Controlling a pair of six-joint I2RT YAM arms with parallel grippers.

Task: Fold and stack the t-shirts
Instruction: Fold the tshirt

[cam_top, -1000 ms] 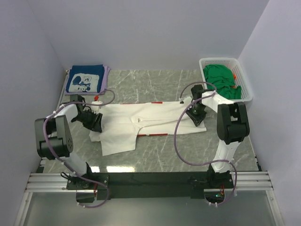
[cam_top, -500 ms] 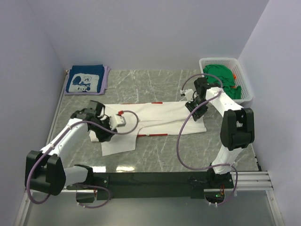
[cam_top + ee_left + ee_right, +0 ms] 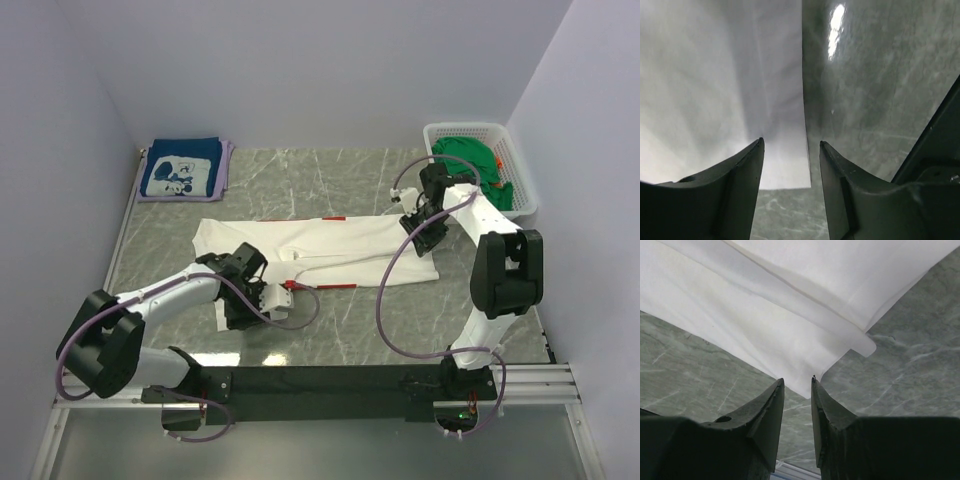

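Showing the counter (image 3: pixel 330 180) from above: the white t-shirt (image 3: pixel 320 245) lies flat across the middle as a long band running from 9 o'clock to 3 o'clock. It has thin red strips of print along its far and near edges, and a flap of cloth reaches toward 7 o'clock.

The left gripper (image 3: pixel 248 300) sits low over that flap, at the shirt's 7 o'clock corner. In the left wrist view its fingers (image 3: pixel 740 195) stand wide apart. A squared corner of the white cloth lies on the marble in the gap between them, with cloth on one side and bare counter on the other, and neither finger presses on it.

The right gripper (image 3: pixel 418 232) is at the shirt's 3 o'clock end, over its edge. In the right wrist view its fingers (image 3: pixel 765 415) are drawn close, leaving only a narrow slit through which the marble shows. A pointed corner of layered white cloth comes right up to the fingertips — whether it touches them cannot be told.

At 10 o'clock, well apart from the white shirt, a folded navy t-shirt (image 3: pixel 180 172) with white cartoon print rests print-side up in the counter's far corner. At 2 o'clock a white lattice basket (image 3: pixel 465 128) holds the crumpled green t-shirts (image 3: pixel 468 160), just beyond the right arm's forearm.
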